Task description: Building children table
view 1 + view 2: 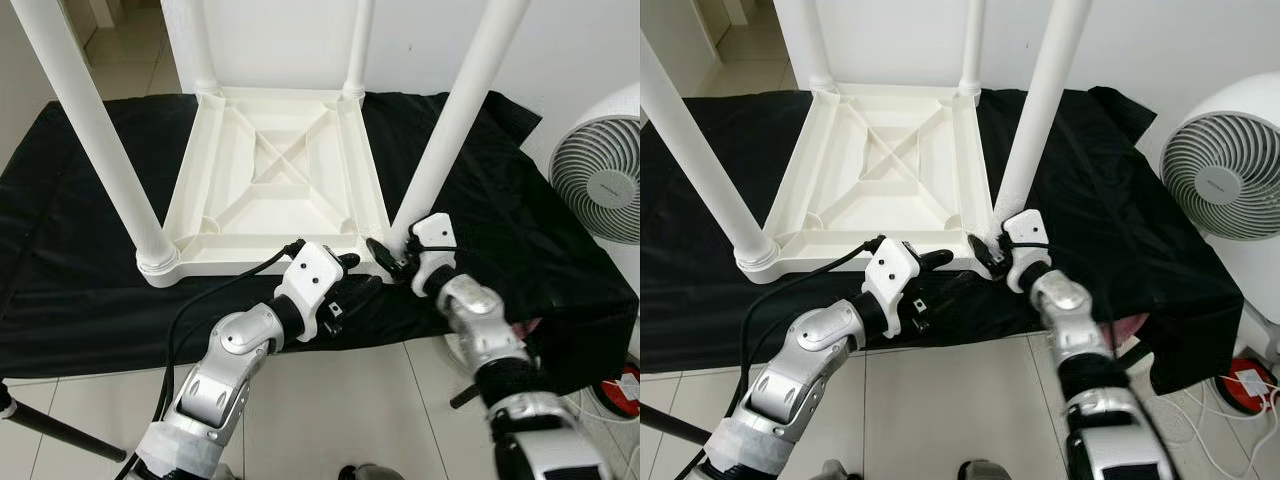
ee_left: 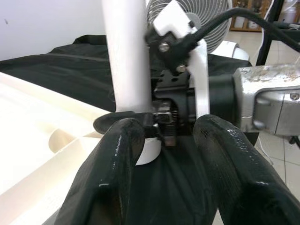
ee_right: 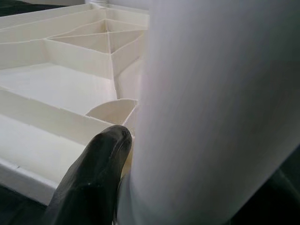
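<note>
Before us stands a low surface draped in a black cloth (image 1: 90,300), whose front edge hangs down toward the tiled floor (image 1: 340,400). On the cloth we see a white plastic table top (image 1: 270,180) lying upside down, its ribbed underside facing up with a cross brace in the middle. White legs (image 1: 455,120) rise from its corners. At the right end the cloth is rumpled and spills over the edge. A white fan (image 1: 600,170) stands on the floor just beside that end.
</note>
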Robot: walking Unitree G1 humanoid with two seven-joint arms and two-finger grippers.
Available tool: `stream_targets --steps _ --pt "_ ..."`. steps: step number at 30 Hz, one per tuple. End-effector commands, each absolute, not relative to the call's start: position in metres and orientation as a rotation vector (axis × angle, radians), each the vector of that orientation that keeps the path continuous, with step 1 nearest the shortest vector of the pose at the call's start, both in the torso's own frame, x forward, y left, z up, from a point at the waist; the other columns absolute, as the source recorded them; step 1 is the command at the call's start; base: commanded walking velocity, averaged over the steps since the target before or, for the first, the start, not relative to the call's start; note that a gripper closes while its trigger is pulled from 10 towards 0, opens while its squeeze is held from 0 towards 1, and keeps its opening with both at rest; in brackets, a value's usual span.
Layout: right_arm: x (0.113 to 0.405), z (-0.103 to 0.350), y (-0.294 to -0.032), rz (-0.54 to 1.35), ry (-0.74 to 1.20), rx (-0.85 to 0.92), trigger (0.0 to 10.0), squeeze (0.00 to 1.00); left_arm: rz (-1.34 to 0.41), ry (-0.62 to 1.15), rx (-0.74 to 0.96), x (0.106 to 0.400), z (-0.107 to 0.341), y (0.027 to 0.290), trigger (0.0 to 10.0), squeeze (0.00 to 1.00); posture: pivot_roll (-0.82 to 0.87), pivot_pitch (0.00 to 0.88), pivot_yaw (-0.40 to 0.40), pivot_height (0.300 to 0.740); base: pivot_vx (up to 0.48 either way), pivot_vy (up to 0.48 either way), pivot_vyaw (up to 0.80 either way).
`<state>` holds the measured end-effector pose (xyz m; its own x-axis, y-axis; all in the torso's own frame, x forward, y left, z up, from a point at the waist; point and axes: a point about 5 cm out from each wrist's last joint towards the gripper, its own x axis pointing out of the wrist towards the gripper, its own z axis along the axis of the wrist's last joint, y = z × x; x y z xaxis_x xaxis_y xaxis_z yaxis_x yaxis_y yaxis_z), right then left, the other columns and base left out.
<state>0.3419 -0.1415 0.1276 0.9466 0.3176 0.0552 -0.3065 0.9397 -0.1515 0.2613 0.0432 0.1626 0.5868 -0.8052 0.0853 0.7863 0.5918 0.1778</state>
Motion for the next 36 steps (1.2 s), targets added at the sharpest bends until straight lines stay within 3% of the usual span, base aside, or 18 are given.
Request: stream_targets --steps 1,2,8,11,17,18,19,20,21,23,24,32,36 --pt "0.342 0.127 -0.146 0.228 -0.066 -0.095 0.0 0.0 -0.903 -0.145 0.128 0.261 0.158 0.045 10.0 0.0 -0.07 0.067 -0.006 0.74 0.0 0.0 0.0" --pt "0.337 0.125 -0.14 0.098 -0.056 -0.061 0.0 0.0 -0.904 -0.142 0.129 0.261 0.157 0.045 10.0 0.0 -0.07 0.067 -0.006 0.74 0.0 0.0 0.0" --pt "0.328 0.123 -0.132 -0.047 -0.064 -0.031 0.0 0.0 -0.901 -0.142 0.129 0.261 0.157 0.044 10.0 0.0 -0.06 0.067 -0.012 0.74 0.0 0.0 0.0" --pt "0.323 0.126 -0.12 -0.036 -0.073 -0.018 0.0 0.0 -0.899 -0.141 0.126 0.26 0.157 0.044 10.0 0.0 -0.06 0.065 -0.015 0.74 0.0 0.0 0.0" --pt "0.324 0.13 -0.12 -0.013 -0.077 -0.01 0.0 0.0 -0.903 -0.141 0.126 0.259 0.156 0.043 10.0 0.0 -0.07 0.063 -0.017 0.74 0.0 0.0 0.0" --pt "0.324 0.131 -0.12 0.002 -0.074 -0.003 7.2 0.0 -0.903 -0.142 0.128 0.26 0.156 0.044 10.0 0.0 -0.07 0.063 -0.017 0.74 0.0 0.0 0.0" --pt "0.324 0.131 -0.119 0.023 -0.073 -0.006 10.0 0.0 -0.9 -0.144 0.127 0.261 0.157 0.044 10.0 0.0 -0.07 0.059 -0.018 0.74 0.0 0.0 0.0" --pt "0.324 0.131 -0.119 0.023 -0.073 -0.006 10.0 0.0 -0.9 -0.144 0.127 0.261 0.157 0.044 10.0 0.0 -0.07 0.059 -0.018 0.74 0.0 0.0 0.0" --pt "0.324 0.133 -0.119 0.046 -0.082 -0.007 10.0 0.73 -0.898 -0.146 0.127 0.261 0.157 0.045 10.0 0.0 -0.07 0.054 -0.018 0.74 0.0 0.0 0.0" --pt "0.323 0.134 -0.119 0.054 -0.087 -0.01 10.0 0.73 -0.897 -0.147 0.127 0.261 0.158 0.045 10.0 0.0 -0.07 0.054 -0.018 0.74 0.0 0.0 0.0" --pt "0.323 0.136 -0.119 0.067 -0.095 -0.003 10.0 1.0 -0.897 -0.147 0.128 0.261 0.158 0.045 10.0 0.0 -0.07 0.05 -0.02 0.74 0.0 0.0 0.0" --pt "0.319 0.137 -0.127 0.187 -0.113 -0.024 10.0 1.0 -0.903 -0.147 0.131 0.261 0.156 0.043 10.0 0.0 -0.07 0.04 -0.026 0.74 0.0 0.0 0.0" --pt "0.321 0.131 -0.143 0.307 -0.086 -0.063 10.0 1.0 -0.902 -0.153 0.129 0.262 0.157 0.042 10.0 0.0 -0.08 0.032 -0.025 0.74 0.0 0.0 0.0"
